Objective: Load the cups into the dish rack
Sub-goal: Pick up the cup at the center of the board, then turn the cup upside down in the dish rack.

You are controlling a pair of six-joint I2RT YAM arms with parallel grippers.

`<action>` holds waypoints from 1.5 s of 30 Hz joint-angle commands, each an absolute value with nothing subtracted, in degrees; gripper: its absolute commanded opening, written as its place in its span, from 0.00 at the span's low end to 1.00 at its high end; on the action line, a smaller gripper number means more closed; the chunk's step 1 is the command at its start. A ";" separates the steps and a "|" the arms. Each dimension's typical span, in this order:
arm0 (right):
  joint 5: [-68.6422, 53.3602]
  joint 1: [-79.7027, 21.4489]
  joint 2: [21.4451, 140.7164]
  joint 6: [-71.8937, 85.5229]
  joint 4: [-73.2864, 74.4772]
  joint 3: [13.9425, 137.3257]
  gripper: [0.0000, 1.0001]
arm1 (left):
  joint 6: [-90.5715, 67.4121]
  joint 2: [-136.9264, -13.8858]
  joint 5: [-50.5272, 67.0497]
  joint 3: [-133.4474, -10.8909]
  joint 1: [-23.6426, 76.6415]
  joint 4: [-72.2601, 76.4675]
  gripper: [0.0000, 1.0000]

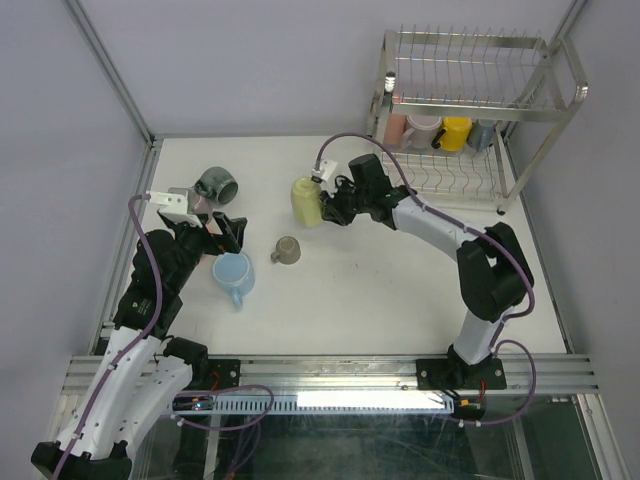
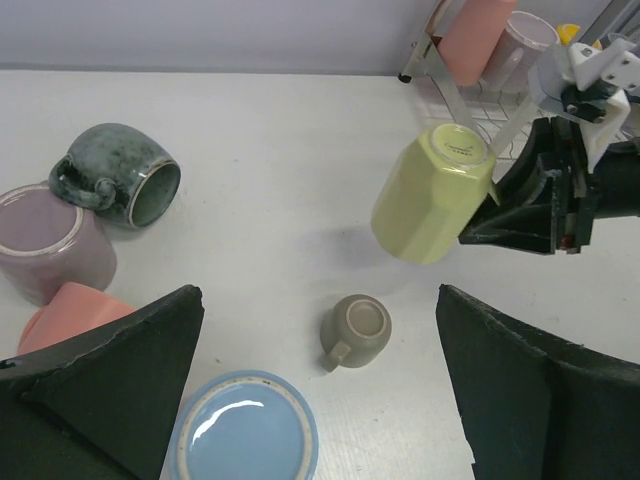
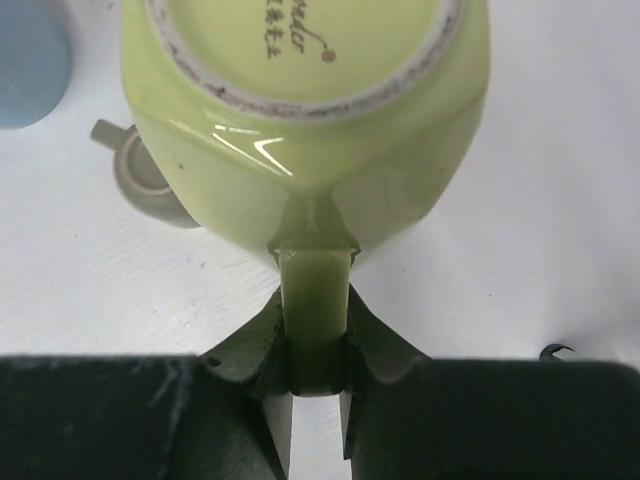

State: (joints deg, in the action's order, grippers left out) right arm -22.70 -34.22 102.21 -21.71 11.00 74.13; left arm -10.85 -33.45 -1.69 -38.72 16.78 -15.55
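My right gripper [image 3: 315, 340] is shut on the handle of a pale yellow-green cup [image 3: 300, 100], which hangs tilted over the table with its base toward the cameras [image 1: 306, 200] [image 2: 432, 195]. On the table lie a taupe cup [image 1: 286, 250] [image 2: 357, 330], a light blue cup [image 1: 233, 272] [image 2: 245, 430], a dark grey-green cup [image 1: 216, 184] [image 2: 125, 175], a mauve cup [image 2: 45, 240] and a salmon pink cup [image 2: 70, 315]. My left gripper [image 1: 222, 232] [image 2: 318, 300] stands open above the blue and taupe cups, holding nothing. The dish rack [image 1: 480, 100] stands at the far right.
The rack's lower shelf holds a pink tumbler [image 1: 396, 128], a pale cup [image 1: 422, 130], a yellow cup [image 1: 455, 132] and a grey-blue cup [image 1: 482, 133]. A metal frame post [image 1: 110, 70] borders the table's left side.
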 commanded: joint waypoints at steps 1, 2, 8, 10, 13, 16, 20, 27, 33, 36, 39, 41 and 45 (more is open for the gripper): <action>-29.54 -34.47 94.35 -29.01 13.33 73.69 0.00 | -10.27 -32.70 -3.06 -38.78 16.15 -15.39 0.99; -29.93 -34.40 93.16 -30.19 14.18 72.89 0.00 | -10.24 -32.63 -3.12 -38.83 16.13 -15.44 0.99; -32.33 -32.35 84.61 -37.52 17.96 66.96 0.00 | -10.27 -32.67 -3.33 -38.76 16.08 -15.38 0.99; -34.24 -30.27 82.26 -38.58 18.88 65.48 0.00 | -10.26 -32.78 -3.24 -38.79 16.08 -15.30 0.99; -37.34 -26.67 79.20 -40.72 20.87 63.96 0.00 | -10.35 -32.94 -3.22 -38.84 16.02 -15.29 0.99; -39.17 -23.02 77.32 -42.34 22.53 63.11 0.00 | -10.35 -32.96 -3.33 -38.73 15.99 -15.34 0.99; -43.13 -15.91 76.34 -43.79 24.46 63.68 0.00 | -10.34 -33.13 -3.39 -38.74 15.85 -15.34 0.99; -48.47 -4.91 74.61 -45.58 24.19 62.45 0.00 | -10.38 -33.48 -3.65 -38.73 15.75 -15.30 0.99; -51.23 2.54 74.28 -45.41 19.86 60.62 0.00 | -10.35 -33.84 -3.74 -38.70 15.62 -15.34 0.99; -52.09 5.43 75.52 -44.47 17.68 60.53 0.00 | -10.32 -33.79 -3.95 -38.67 15.51 -15.33 0.99; -52.30 7.26 76.84 -43.31 14.92 60.07 0.00 | -10.32 -33.75 -4.03 -38.60 15.43 -15.32 0.99; -51.87 8.00 77.58 -42.34 12.44 59.46 0.00 | -10.37 -33.79 -4.04 -38.65 15.38 -15.30 0.99; -50.27 8.26 78.98 -39.51 6.08 58.04 0.00 | -10.31 -33.92 -4.02 -38.59 15.32 -15.32 0.99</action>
State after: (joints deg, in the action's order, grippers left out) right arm -47.35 7.92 78.56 -43.00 18.83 58.43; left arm -10.85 -34.06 -3.05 -38.70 16.01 -15.57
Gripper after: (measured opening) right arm 0.200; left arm 0.990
